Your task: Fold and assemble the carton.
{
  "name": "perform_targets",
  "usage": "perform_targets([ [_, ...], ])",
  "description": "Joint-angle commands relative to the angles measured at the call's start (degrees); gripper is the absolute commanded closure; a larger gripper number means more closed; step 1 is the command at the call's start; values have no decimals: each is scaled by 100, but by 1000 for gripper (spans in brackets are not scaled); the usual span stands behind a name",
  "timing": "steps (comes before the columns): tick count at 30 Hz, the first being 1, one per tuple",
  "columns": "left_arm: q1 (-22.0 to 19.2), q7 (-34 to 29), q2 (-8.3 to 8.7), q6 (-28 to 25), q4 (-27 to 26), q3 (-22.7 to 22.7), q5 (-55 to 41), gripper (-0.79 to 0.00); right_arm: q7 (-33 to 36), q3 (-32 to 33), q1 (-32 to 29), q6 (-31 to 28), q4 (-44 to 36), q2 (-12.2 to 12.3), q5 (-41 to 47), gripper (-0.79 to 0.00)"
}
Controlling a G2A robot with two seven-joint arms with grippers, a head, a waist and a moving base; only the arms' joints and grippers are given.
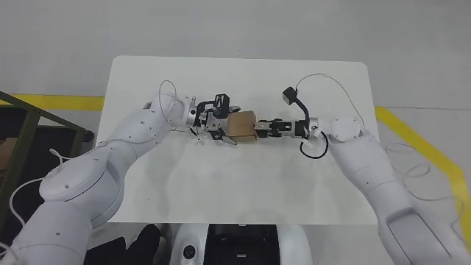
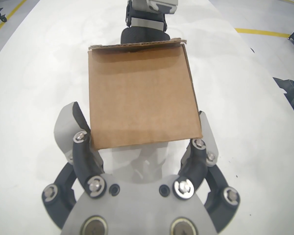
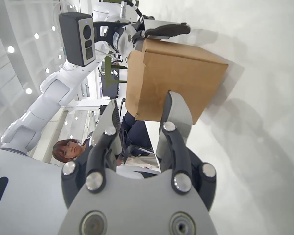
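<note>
A brown cardboard carton (image 1: 241, 125) lies at the middle of the white table (image 1: 294, 184), between both arms. My left gripper (image 2: 138, 110) straddles its near end, one finger pressed to each side wall, shut on the carton (image 2: 142, 99). A raised flap edge (image 2: 137, 45) runs along the far end. There my right gripper (image 2: 143, 35) meets it with a dark pad. In the right wrist view my right gripper (image 3: 141, 97) is open: one finger (image 3: 176, 108) lies against the carton's end face (image 3: 161, 84), the other stands off it. A left finger (image 3: 169, 29) lies along the carton's far side.
Bare table surface surrounds the carton on every side, with more room toward the front edge (image 1: 243, 221). A dark green frame (image 1: 29, 125) stands on the floor off the table's left side. A thin cable (image 1: 331, 81) loops above the right wrist.
</note>
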Motion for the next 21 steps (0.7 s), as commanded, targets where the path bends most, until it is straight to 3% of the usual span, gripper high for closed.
perform_targets([
  [1,-2,-1,-2,-2,1,3,3,-748,-52,-15,42,54,103,-21,21,-314],
  [11,-8,-25,-19,-25,10,16,14,-742,-59,-67,146,45,422,-91,74,-215],
  [21,-22,-35,-44,-35,36,22,39,-742,-372,-113,236,145,561,-117,-291,-200],
])
